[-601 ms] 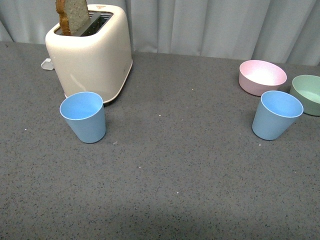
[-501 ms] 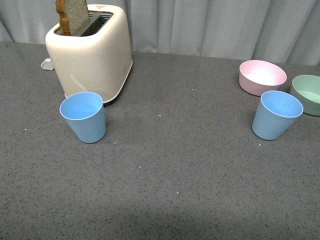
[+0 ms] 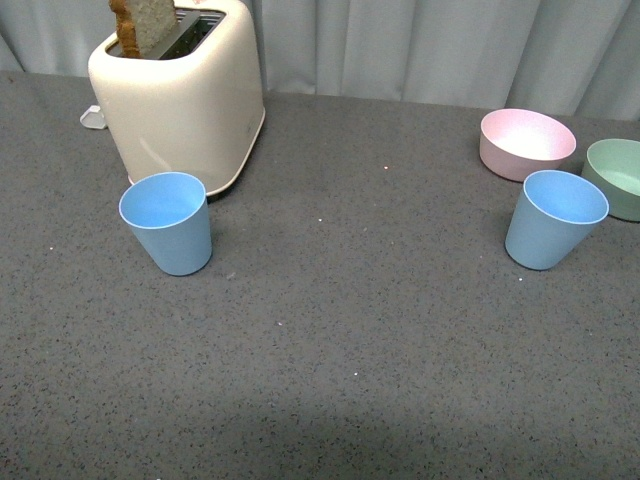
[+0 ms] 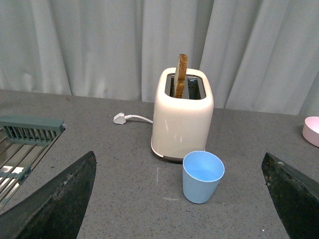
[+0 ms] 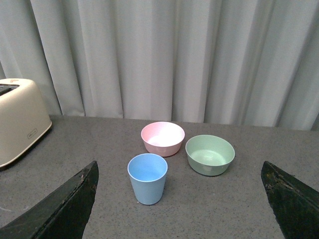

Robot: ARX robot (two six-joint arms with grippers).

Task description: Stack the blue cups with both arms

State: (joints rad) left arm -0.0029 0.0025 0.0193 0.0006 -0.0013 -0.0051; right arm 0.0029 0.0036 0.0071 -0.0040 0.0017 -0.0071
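Grey speckled tabletop (image 3: 350, 340), pale curtain (image 3: 420, 50) behind. Cream toaster (image 3: 180, 100), bread slice (image 3: 150, 22) upright in slot; small side mark unreadable. Left blue cup (image 3: 168, 222) empty, just before toaster. Right blue cup (image 3: 553, 218) empty, beside pink bowl (image 3: 526, 143) and green bowl (image 3: 618, 177), both empty. Left gripper (image 4: 178, 153) and right gripper (image 5: 179, 162) spread wide, nothing held.

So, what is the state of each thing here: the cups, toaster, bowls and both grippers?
Blue cup by the toaster: upright, empty, free.
Blue cup by the bowls: upright, empty, free.
Toaster: bread slice standing in a slot.
Toaster plug: lying loose on the table.
Pink bowl: upright, empty.
Green bowl: upright, empty.
Left gripper: open, holding nothing.
Right gripper: open, holding nothing.
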